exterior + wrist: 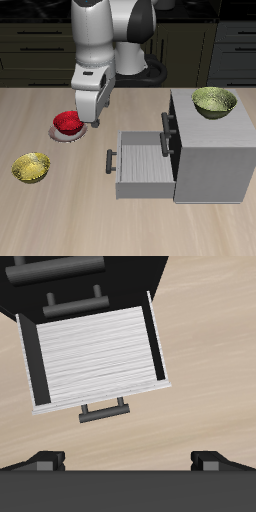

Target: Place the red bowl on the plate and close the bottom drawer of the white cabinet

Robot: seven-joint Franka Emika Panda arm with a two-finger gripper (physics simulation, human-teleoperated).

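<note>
Dark kitchen cupboards stand behind a pale wooden bench [60, 215], and over it the fingers [97, 121] hang spread wide with nothing between them; in the wrist view both fingertips [47, 461] frame bare wood. Just beside them the red bowl [67, 122] already sits on the plate [66, 134], whose pale rim peeks out beneath it, so that half of the job looks done. What remains, by my reading, is the bottom drawer [145, 160], pulled well out of the white cabinet [214, 160], its dark bar handle [111, 160] facing away from the cabinet. To shut it cleanly, the fingers should come down just outside that handle, level with the drawer front, and push straight along the drawer's run, centred on the handle so the drawer does not skew. One yellow-green bowl [214, 101] rests on the cabinet top; another [31, 167] lies on the bench, well apart from the drawer's path.
</note>
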